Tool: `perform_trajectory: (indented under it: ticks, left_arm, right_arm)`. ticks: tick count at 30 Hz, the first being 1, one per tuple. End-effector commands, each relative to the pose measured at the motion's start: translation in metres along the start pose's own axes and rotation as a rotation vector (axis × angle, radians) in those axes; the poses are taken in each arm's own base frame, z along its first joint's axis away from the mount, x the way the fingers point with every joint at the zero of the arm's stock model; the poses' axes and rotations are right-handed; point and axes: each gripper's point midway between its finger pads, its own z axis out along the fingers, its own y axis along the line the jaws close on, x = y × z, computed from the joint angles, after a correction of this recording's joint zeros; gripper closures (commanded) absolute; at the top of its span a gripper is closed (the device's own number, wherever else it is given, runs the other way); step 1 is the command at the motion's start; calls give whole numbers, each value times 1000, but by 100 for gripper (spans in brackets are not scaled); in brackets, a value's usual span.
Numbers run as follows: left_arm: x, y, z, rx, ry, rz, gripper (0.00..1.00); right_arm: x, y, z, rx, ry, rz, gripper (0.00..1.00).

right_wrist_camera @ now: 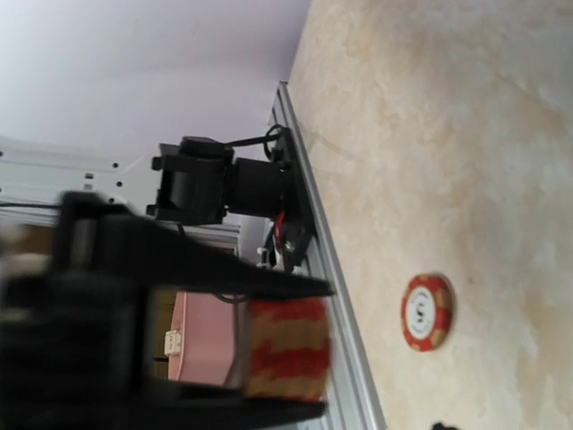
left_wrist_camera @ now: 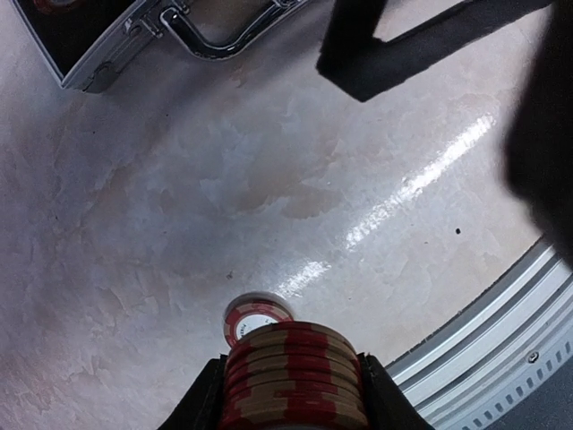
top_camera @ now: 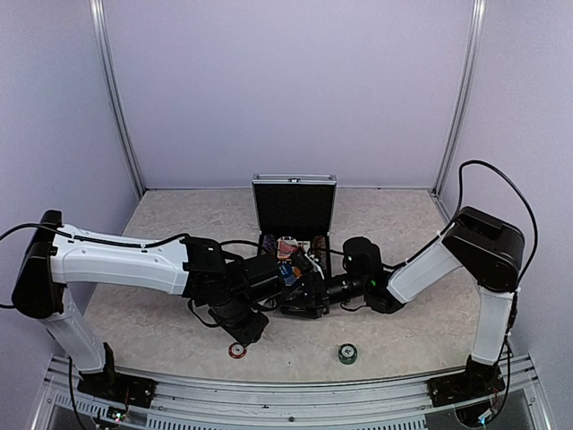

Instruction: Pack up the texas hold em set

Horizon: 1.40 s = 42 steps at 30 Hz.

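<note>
Hold'em set, part-packed: silver case (top_camera: 294, 208) open at frame centre; left pincer (left_wrist_camera: 292, 374) clamps a red chip stack (left_wrist_camera: 294, 354), right pincer (right_wrist_camera: 322, 348) is part-open and empty (stack held clear of the worktop (top_camera: 179, 224), presumably bound for the case's slots); one loose chip (top_camera: 237, 350) lies lower-centre.

No legible txt; red chip (right_wrist_camera: 426, 311) has a white centre mark, too blurry to read.

Case (left_wrist_camera: 89, 63) cut off at the top edge; right hand (right_wrist_camera: 318, 345) blurred near the lens.
</note>
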Motion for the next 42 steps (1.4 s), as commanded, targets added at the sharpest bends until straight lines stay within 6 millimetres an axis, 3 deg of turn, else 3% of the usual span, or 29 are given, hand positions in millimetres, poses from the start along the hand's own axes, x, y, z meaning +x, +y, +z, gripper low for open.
perform_trajectory:
  ticks: [1, 9, 31, 42]
  left_arm:
    - [-10, -12, -20, 27, -49, 39, 96]
    - [-16, -18, -27, 40, -63, 48, 97]
    - [-31, -25, -34, 39, -78, 68, 96]
    - [-30, -27, -31, 43, -77, 72, 96]
  right_arm:
    - [-3, 2, 4, -31, -11, 2, 33]
    - [3, -6, 4, -62, -14, 45, 33]
    - [20, 27, 25, -249, 69, 40, 29]
    - [26, 28, 37, -260, 103, 48, 28]
